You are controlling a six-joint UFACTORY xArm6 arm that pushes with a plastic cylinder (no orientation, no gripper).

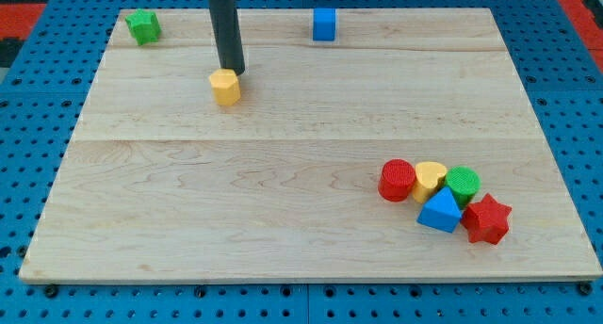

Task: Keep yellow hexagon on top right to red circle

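Observation:
The yellow hexagon (225, 86) lies in the upper left part of the wooden board (236, 192). My tip (231, 72) stands right behind it, at its top edge, touching or nearly touching. The red circle (397, 180) lies far off at the lower right, at the left end of a cluster of blocks. The hexagon is up and to the left of the red circle.
Next to the red circle lie a yellow heart (430, 180), a green circle (462, 185), a blue triangle (440, 212) and a red star (487, 219). A green block (143, 26) sits at the top left corner, a blue cube (324, 24) at the top edge.

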